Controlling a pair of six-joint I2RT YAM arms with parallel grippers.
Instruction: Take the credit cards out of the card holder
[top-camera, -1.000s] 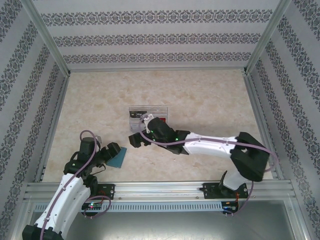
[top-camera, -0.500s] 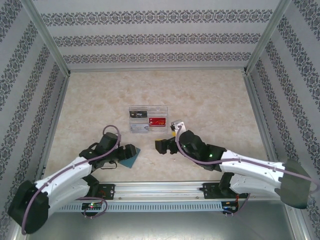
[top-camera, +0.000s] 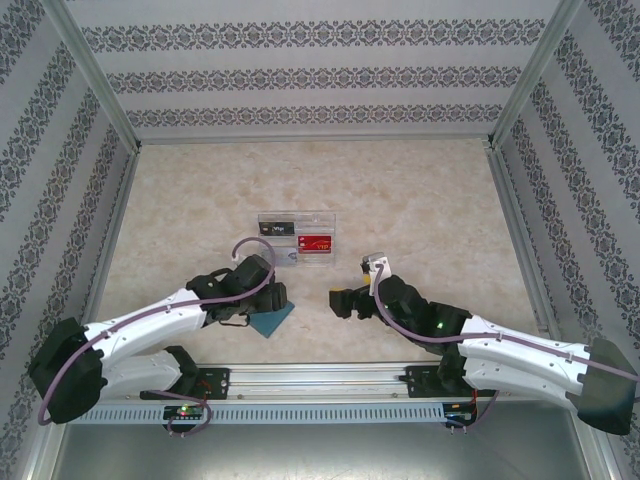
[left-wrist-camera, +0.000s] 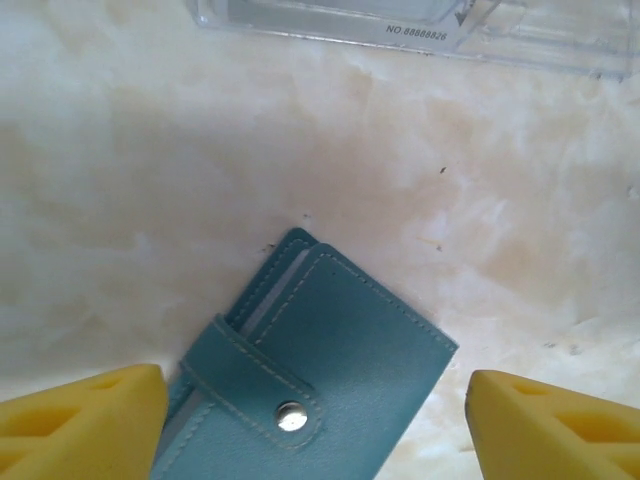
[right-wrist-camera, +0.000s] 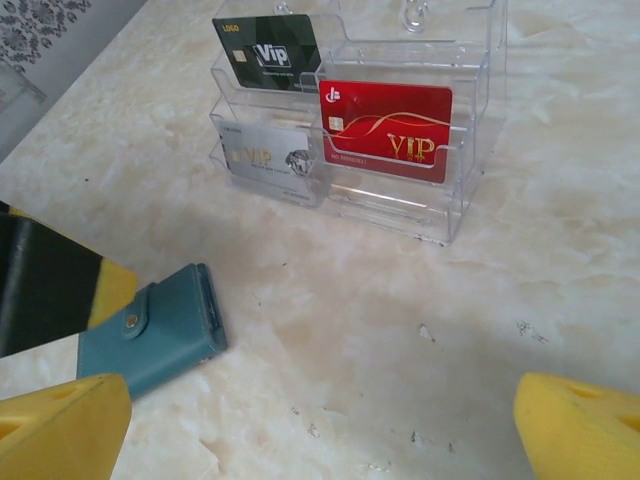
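Note:
The teal card holder (left-wrist-camera: 330, 370) lies flat on the table, folded, its strap snapped shut. My left gripper (left-wrist-camera: 315, 430) hangs over it, open. The left yellow fingertip (left-wrist-camera: 80, 425) is at the holder's edge and the other stands just clear of its right corner. From above, the left gripper (top-camera: 270, 305) covers part of the card holder (top-camera: 275, 322). My right gripper (top-camera: 340, 300) is a short way right of it, open with nothing between its fingers (right-wrist-camera: 60, 430). A black card (right-wrist-camera: 265, 50), a red card (right-wrist-camera: 385, 130) and a silver card (right-wrist-camera: 265, 160) stand in the clear tray. Any cards inside the holder are hidden.
The clear plastic tray (top-camera: 325, 218) stands just beyond both grippers, mid-table. Patterned walls and metal rails (top-camera: 110, 230) close in the table on three sides. Bare marble-look tabletop (top-camera: 400, 190) lies behind and beside the tray.
The left arm has swung right and the card holder has shifted right with it, closer to the tray. Its jaws have narrowed slightly. The right arm has drawn back from the tray toward the near right.

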